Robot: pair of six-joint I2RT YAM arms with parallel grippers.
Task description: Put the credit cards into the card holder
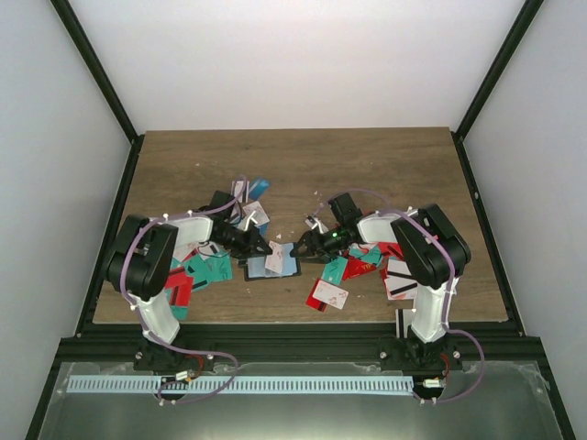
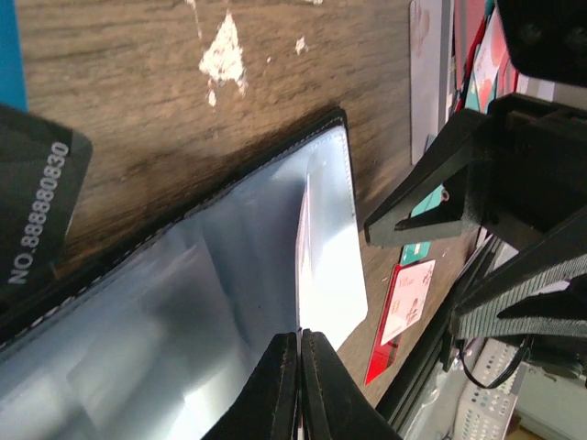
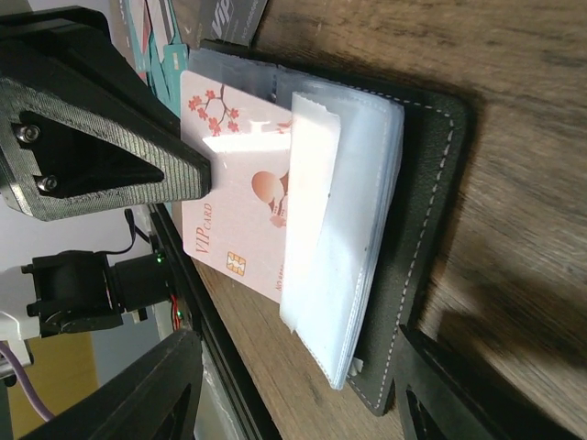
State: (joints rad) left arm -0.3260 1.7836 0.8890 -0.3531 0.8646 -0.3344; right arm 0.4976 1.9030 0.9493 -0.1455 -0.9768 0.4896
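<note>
The black card holder [image 1: 258,272] lies open mid-table, its pale sleeves [image 3: 353,229] fanned up. My left gripper [image 2: 300,346] is shut on the edge of a pink VIP credit card and holds it at a sleeve. The card [image 3: 234,206] sits partly slid under a sleeve, its chip end sticking out. My right gripper [image 3: 293,403] is open and straddles the holder's near corner [image 3: 431,302], neither finger touching it. More credit cards lie in heaps at the left [image 1: 206,268] and at the right [image 1: 367,261].
A white card [image 1: 330,293] with red flowers lies overlapping a red card near the front edge. A black numbered card [image 2: 37,202] rests beside the holder. The two grippers face each other closely over the holder. A black frame rail [image 1: 293,330] runs along the table's near edge.
</note>
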